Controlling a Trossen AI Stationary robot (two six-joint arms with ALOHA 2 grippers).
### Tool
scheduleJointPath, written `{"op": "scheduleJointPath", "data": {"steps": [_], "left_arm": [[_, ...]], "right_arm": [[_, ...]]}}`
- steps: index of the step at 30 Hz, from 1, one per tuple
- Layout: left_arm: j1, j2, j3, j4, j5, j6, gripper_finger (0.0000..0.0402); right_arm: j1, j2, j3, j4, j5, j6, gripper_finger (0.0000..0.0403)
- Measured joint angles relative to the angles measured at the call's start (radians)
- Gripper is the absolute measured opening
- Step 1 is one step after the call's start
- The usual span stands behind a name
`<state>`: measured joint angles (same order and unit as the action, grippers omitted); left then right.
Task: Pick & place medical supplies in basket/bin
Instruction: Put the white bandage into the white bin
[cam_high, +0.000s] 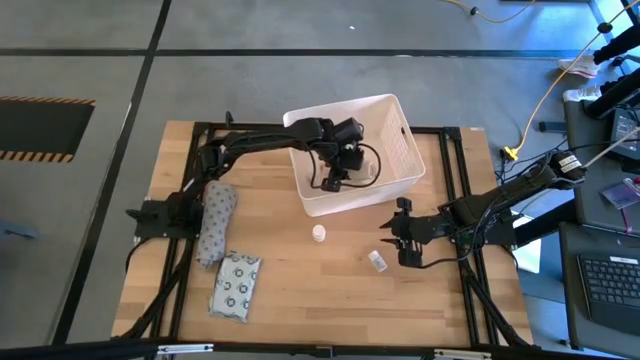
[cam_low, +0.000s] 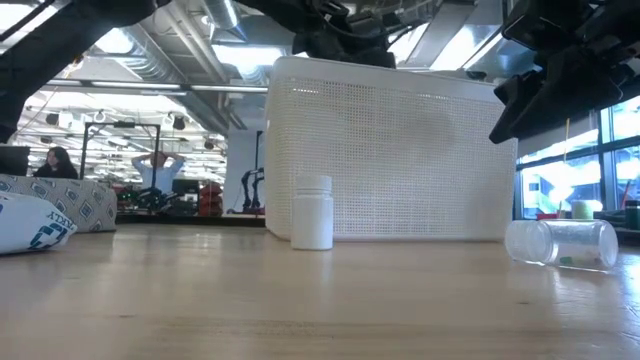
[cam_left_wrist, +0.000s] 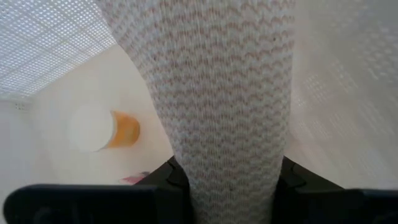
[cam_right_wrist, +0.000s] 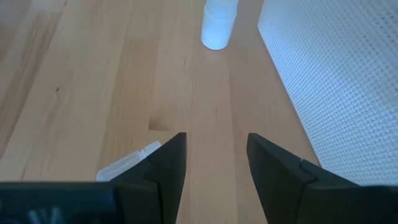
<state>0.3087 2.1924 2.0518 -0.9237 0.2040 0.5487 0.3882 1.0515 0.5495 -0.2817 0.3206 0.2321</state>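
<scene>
My left gripper (cam_high: 338, 165) reaches down into the white tub (cam_high: 405, 150) and is shut on a white woven roll (cam_left_wrist: 217, 93). A white-capped orange bottle (cam_left_wrist: 102, 129) lies on the tub floor beside the roll. My right gripper (cam_high: 400, 238) hovers open over the table near the tub's near right corner. A small white bottle (cam_high: 318, 233) stands upright on its base ahead of it (cam_right_wrist: 219, 25). A clear tube (cam_high: 377, 260) lies on its side beside the right fingers (cam_right_wrist: 127, 165). A ring-patterned flat packet (cam_high: 235, 285) lies flat on the table's left. My left gripper pinches the white roll's near end (cam_left_wrist: 227, 180) between its two fingers (cam_left_wrist: 166, 177), one on each side. It comes from above, pointing down into the tub. The roll runs on ahead of the fingers; its far end is out of frame.
A patterned grey-white soft pack (cam_high: 215, 225) lies at the table's left, above the flat packet. The tub's mesh wall (cam_right_wrist: 336, 87) stands close to my right gripper. Bare wood lies between the white bottle and the flat packet. People show in the room beyond (cam_low: 160, 170).
</scene>
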Motion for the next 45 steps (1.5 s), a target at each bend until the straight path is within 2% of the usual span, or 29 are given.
{"op": "scheduleJointPath", "data": {"steps": [10, 32, 45], "left_arm": [[-0.013, 0.026, 0.0, 0.0, -0.003, -0.074, 0.0112], [-0.022, 0.026, 0.0, -0.029, 0.0, -0.128, 0.0192], [-0.022, 0.025, 0.0, -0.079, 0.0, -0.153, 0.0196]], "right_arm": [[0.0, 0.0, 0.0, 0.0, 0.0, 0.0, 0.0171], [0.0, 0.0, 0.0, -0.001, 0.0, -0.001, 0.0171], [0.0, 0.0, 0.0, -0.001, 0.0, -0.001, 0.0171]]}}
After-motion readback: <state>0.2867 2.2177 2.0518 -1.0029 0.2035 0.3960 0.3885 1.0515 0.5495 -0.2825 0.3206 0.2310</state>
